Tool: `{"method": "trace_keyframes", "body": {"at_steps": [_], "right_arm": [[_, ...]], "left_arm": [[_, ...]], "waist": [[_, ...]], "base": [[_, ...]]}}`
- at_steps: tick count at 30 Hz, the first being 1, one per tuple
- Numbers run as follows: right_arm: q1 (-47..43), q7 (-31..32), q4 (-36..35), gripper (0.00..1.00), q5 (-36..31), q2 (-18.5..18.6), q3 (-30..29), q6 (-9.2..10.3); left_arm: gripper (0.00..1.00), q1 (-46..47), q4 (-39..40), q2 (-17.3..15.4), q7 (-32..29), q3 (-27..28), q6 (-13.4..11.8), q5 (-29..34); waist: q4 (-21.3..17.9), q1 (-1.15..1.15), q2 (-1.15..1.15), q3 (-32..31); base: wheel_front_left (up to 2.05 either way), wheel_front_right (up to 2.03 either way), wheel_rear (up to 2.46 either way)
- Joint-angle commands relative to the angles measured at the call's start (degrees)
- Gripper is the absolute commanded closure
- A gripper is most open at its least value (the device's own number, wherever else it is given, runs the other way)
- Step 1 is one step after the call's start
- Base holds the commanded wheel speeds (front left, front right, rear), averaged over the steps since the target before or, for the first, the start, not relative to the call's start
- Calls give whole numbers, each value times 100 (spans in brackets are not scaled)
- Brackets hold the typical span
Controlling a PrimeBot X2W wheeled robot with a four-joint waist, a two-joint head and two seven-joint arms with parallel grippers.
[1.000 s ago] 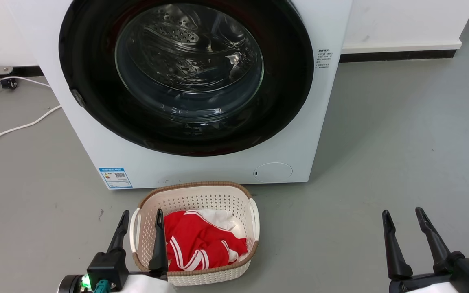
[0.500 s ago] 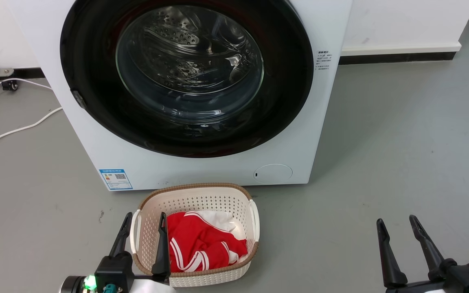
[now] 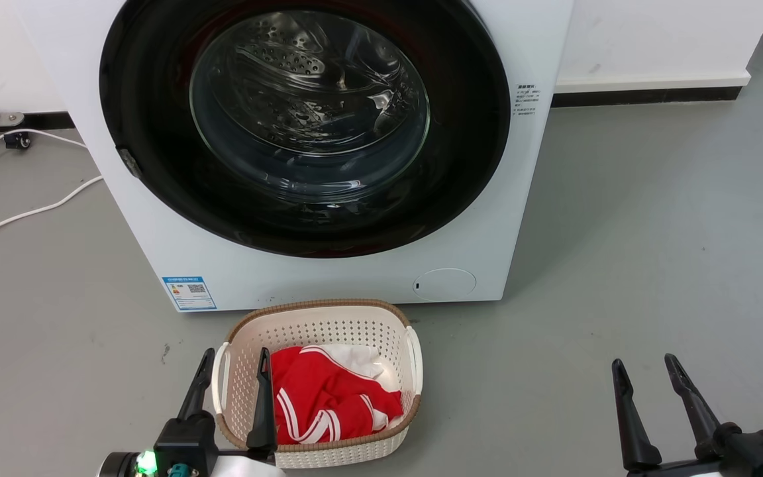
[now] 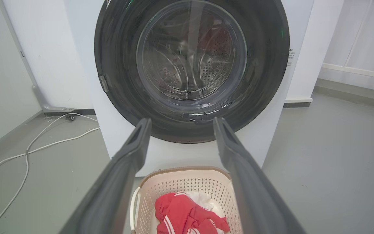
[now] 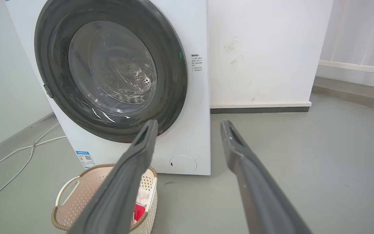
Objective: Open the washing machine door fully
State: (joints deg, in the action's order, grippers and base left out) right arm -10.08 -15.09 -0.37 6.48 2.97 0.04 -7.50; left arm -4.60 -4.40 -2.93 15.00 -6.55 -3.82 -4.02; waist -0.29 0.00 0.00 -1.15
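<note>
The left gripper (image 3: 236,352) and right gripper (image 3: 642,361) are sinking slightly lower in the head frame, fingers spread and empty, so no reach is beginning yet. The washing machine door (image 3: 474,132) is sitting closed at upper centre on the washing machine (image 3: 328,278). The right wrist's slanted angle is showing it flush against the white front, which is unclear head-on.

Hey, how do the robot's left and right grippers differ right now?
In the head view the left gripper overlaps the left edge of the cream laundry basket; the right gripper shows against grey floor, well right of it. The left wrist view faces the washing machine door squarely; the right wrist view sees it at an angle. Both are open, empty, clear of the door.
</note>
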Motion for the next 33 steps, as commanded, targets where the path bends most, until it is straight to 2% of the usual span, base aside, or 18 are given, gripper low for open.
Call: {"method": "trace_keyframes", "body": {"at_steps": [1, 2, 3, 7, 10, 14, 19, 21, 23, 25, 26, 29, 33], "right_arm": [[-56, -12, 14, 18, -5, -18, 10, 2], [-54, -12, 14, 85, -16, -18, 5, 2], [-54, -12, 27, 100, -29, -18, 6, 2], [-41, -12, 54, 100, 186, -18, -4, 2], [2, -12, 95, 100, 1071, -17, 7, 2], [108, -12, 99, 100, 3374, -15, 108, 2], [150, -11, 122, 100, 6771, -13, 453, 2], [196, -10, -47, 100, 7958, -13, 687, 1], [166, 9, -277, 100, 8843, -8, 818, 2], [90, 196, -508, 100, 9524, -4, 787, 2], [-13, 668, -765, 100, 10360, -8, 581, 2], [-133, 1226, -884, 100, 10844, -9, 359, 2], [-243, 1698, -681, 100, 10291, -10, 160, 2]], "left_arm": [[0, -62, -13, 7, 27, 6, -27, -12], [0, -60, -13, 7, 27, 8, -29, -16], [0, -60, -14, 7, 27, 12, -30, -20], [0, -60, -23, 7, 27, 17, -34, -34], [0, -54, -27, 8, 27, 22, -46, -51], [0, -58, -37, 7, 27, 26, -45, -66], [0, -48, -47, 5, 27, 34, -29, -60], [0, -51, -49, 6, 27, 35, -19, -55], [0, -58, -48, 5, 27, 45, -16, -62], [0, -61, -45, 6, 27, 44, -15, -64], [0, -47, -43, 6, 27, 37, -15, -71], [0, -24, -46, 5, 27, 31, -14, -72], [0, -6, -51, 5, 22, 19, -22, -66]], "waist": [[-1, 0, 0, -4], [-1, 0, 0, -3], [-2, 0, 0, -3], [-1, 0, 0, -5], [1, 0, 0, -8], [-6, 0, 0, -13], [-3, 0, 0, -9], [-1, 0, 0, -6], [1, 0, 0, -2], [1, 0, 0, 5], [6, 0, 0, 19], [20, 0, 0, 26], [41, 0, 0, 28]], "base": [[0, 0, 0], [0, 0, 0], [0, 0, 0], [0, 0, 0], [0, 0, 0], [0, 0, 0], [0, 0, 0], [0, 0, 0], [0, 0, 0], [0, 0, 0], [0, 0, 0], [0, 0, 0], [0, 0, 0]]}}
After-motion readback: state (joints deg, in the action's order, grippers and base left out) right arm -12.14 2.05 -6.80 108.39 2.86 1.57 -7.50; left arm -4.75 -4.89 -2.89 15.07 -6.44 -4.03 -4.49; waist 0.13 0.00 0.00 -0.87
